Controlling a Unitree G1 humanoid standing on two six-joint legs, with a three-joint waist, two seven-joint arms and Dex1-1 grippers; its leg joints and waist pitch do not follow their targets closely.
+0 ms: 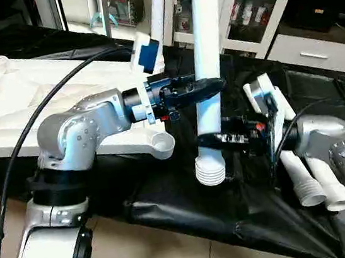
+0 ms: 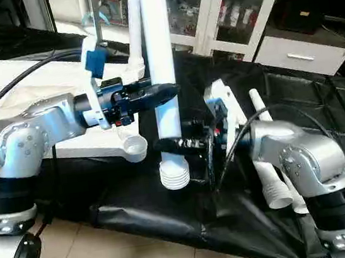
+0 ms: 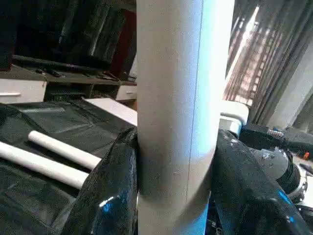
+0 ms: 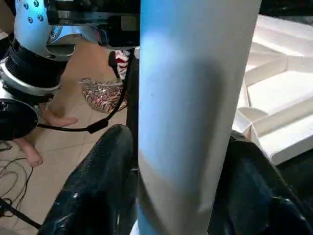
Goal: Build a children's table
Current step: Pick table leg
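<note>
The children's table top (image 1: 28, 97) lies upside down at the left, ribbed side up, with a round corner socket (image 1: 162, 144) at its near corner. One white leg (image 1: 205, 29) stands upright in the air over the black sheet, ribbed end (image 1: 210, 171) down, just right of that socket. My left gripper (image 1: 214, 85) is shut on this leg, both fingers (image 3: 112, 191) pressed against it. My right gripper (image 1: 209, 140) sits lower on the same leg, jaws on either side with a thin gap, open. Another leg (image 1: 161, 16) stands upright at the far corner.
Two more legs (image 1: 306, 181) lie on the black sheet (image 1: 192, 228) at the right, beside my right forearm. A white glass-door cabinet (image 1: 251, 4) stands behind. A black cable (image 1: 42, 101) arcs over my left arm. A person's bare foot (image 4: 58, 120) rests on the tiled floor.
</note>
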